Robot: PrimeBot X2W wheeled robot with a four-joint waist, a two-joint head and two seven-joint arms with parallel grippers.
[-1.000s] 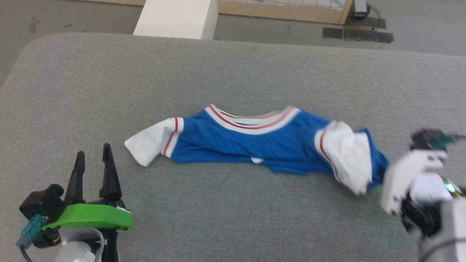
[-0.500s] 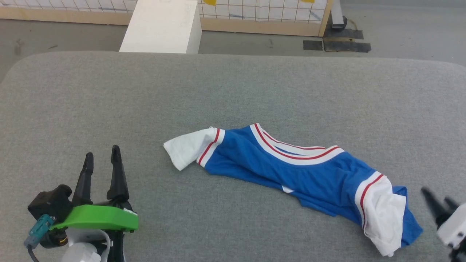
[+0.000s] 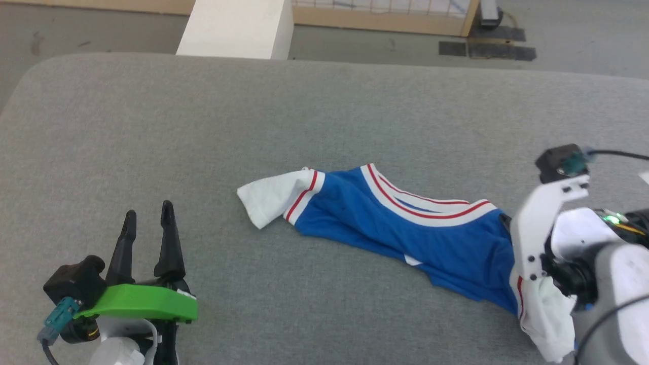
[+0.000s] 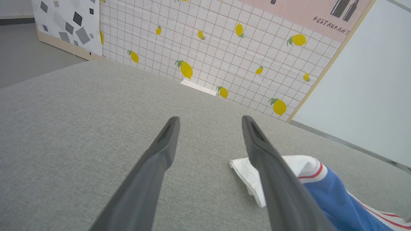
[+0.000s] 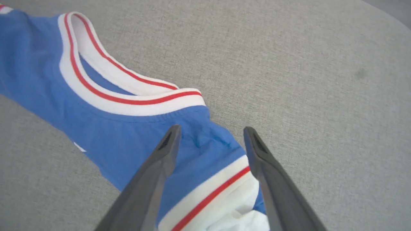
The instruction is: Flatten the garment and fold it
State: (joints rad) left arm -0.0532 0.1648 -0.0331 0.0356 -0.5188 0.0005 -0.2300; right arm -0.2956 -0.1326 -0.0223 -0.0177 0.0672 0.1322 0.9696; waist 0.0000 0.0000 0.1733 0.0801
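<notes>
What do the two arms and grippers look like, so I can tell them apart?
Left gripper: two long, tapered dark fingers on a bright green plate, and a black block with a teal plug. Right gripper: same dark fingers, white bracket, black cable, small green light.

White block (image 3: 238,25) and lemon-print panel (image 4: 224,48) stand beyond grey cushion (image 3: 152,126).
</notes>
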